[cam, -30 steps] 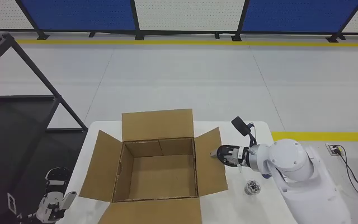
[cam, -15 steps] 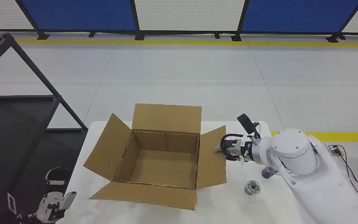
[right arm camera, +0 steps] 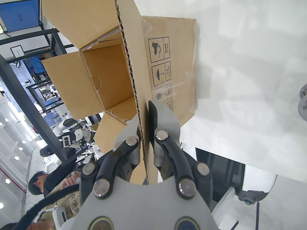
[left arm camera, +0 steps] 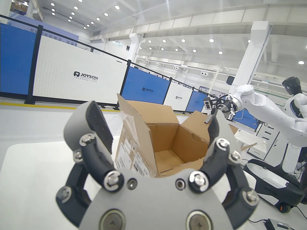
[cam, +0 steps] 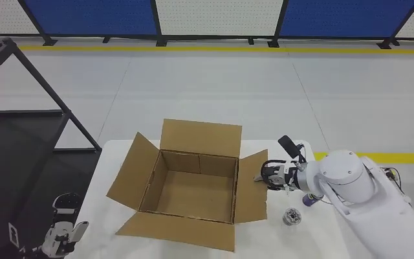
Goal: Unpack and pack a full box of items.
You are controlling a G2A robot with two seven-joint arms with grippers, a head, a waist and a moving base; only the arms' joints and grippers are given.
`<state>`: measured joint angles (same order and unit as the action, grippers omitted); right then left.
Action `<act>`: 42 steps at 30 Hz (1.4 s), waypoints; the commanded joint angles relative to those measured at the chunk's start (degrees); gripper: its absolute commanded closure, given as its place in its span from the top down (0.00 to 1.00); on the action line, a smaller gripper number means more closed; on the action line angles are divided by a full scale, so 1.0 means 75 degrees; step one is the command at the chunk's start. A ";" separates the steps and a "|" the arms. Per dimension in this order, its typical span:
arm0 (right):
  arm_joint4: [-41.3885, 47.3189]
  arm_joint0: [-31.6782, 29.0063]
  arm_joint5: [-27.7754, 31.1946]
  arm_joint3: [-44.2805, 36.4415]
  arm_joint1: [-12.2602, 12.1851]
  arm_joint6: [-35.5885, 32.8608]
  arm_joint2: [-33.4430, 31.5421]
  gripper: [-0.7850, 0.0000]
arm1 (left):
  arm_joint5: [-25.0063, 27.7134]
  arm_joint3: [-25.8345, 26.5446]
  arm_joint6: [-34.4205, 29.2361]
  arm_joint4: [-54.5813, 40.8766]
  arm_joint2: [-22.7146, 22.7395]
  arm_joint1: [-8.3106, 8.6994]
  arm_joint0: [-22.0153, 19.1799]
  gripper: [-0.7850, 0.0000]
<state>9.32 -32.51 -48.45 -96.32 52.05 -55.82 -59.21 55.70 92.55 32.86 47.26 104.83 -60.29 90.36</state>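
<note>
Cardboard box (cam: 194,194): open with all four flaps spread and nothing visible inside. It sits skewed on the white surface (cam: 278,236), in the lower middle of the top view.
Right fingers (right arm camera: 165,118): clamped on the free edge of the box's right-hand flap (cam: 251,188), one finger on each face of the board.
Left fingers (left arm camera: 96,120): spread apart and holding nothing, well apart from the box and facing its open mouth.
Flap risk: we judge the hold to be on thin corrugated board only. A hard pull or twist could crease the flap, tear it at its fold, or let the board slip out of the clamp.
Box risk: with nothing inside, we expect the box to be light. Any drag through one flap could swing it further askew or tip it instead of shifting it squarely, and nothing braces the opposite side.
Metal part (cam: 292,215): it lies on the surface near the held flap, toward the lower right of the top view. We think a sweep of the flap or the arm could knock it away.
</note>
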 commanded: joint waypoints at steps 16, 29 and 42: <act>0.1155 0.0312 -0.0452 -0.0131 -0.0382 0.0451 0.0346 0.00 | 0.0001 0.0000 0.0000 -0.0001 0.0001 0.0000 0.0000 1.00; 0.1952 0.0636 -0.0618 -0.0131 -0.0645 0.0617 0.0571 0.00 | 0.0001 0.0000 0.0000 -0.0001 0.0001 0.0000 0.0000 1.00; 0.2588 0.1575 -0.0191 0.0676 -0.0816 0.0190 0.1570 0.00 | 0.0001 0.0000 0.0000 -0.0001 0.0001 0.0000 0.0000 1.00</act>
<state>28.62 -21.17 -49.85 -91.67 45.95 -54.43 -47.99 55.70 92.55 32.86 47.26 104.83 -60.29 90.36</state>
